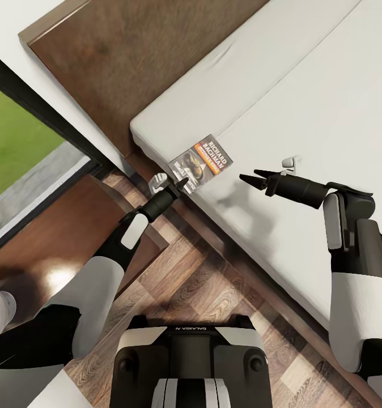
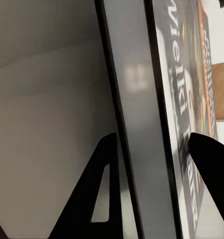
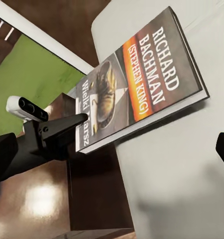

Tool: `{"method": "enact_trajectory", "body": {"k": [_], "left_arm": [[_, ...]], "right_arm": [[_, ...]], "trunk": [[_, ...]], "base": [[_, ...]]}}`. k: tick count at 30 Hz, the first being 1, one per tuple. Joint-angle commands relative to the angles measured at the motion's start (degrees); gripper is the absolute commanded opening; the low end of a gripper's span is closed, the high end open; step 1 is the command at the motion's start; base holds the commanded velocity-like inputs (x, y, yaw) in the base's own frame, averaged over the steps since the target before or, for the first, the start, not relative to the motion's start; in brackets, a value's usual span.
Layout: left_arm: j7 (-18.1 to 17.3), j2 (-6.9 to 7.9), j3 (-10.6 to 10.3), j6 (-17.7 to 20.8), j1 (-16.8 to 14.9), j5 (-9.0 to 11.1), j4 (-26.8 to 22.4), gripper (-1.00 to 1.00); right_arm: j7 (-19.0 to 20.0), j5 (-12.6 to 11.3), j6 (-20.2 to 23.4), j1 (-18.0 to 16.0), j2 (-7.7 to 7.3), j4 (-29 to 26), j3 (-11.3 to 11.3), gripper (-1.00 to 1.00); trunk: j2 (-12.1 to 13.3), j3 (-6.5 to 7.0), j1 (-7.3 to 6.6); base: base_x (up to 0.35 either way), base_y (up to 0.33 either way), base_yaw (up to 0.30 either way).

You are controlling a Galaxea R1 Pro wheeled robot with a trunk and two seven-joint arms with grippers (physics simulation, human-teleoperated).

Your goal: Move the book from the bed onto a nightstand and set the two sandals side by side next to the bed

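Two pincers are up front. Nearest us, the left pincer (image 1: 181, 185) is clamped on the book (image 1: 203, 164): in the left wrist view one finger (image 2: 99, 199) sits under the book's edge and the other on the cover, w/ the book between them. The book is right at that pincer's tip, one corner over the bed (image 1: 304, 113) edge, the rest on or just above the mattress; we can't tell if it's lifted yet.

Step in hand, as we judge it: picking up the book. Next move calls for a lift clear of the mattress, then a carry to the nightstand (image 1: 49, 243), just behind and beside the left arm.

The book's long axis runs on from the left pincer, out over the mattress.

Beyond, the right pincer (image 1: 252, 176) hangs over the mattress, fingers apart, holding nothing, aimed at the book.
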Motion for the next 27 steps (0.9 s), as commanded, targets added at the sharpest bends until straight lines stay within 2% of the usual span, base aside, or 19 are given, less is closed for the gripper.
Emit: {"method": "enact_trajectory", "body": {"k": [1,6,16,27], "left_arm": [[-0.1,0.01,0.02,0.5,0.0,0.63,-0.05,-1.0],[-0.44,0.2,0.08,0.43,0.01,0.69,-0.13,-1.0],[-5.98,0.39,0.16,0.79,0.01,0.71,-1.43,-1.0],[-6.58,0.4,0.16,2.39,0.35,0.98,-5.57,-1.0]], "right_arm": [[0.09,-0.18,0.3,-0.02,-0.01,0.0,-0.04,1.0],[0.09,-0.18,0.3,-0.02,-0.01,-0.02,-0.04,1.0],[0.09,-0.18,0.3,-0.02,-0.01,-0.09,-0.09,1.0],[-0.01,-0.18,0.35,0.04,0.07,0.04,-0.11,1.0]], "trunk": [[-0.02,-0.02,0.0],[-0.02,-0.02,0.0],[-0.02,-0.02,0.0],[-0.02,-0.02,0.0]], "base": [[0.0,0.0,0.0],[0.0,0.0,0.0],[0.0,0.0,0.0],[0.0,0.0,0.033]]}}
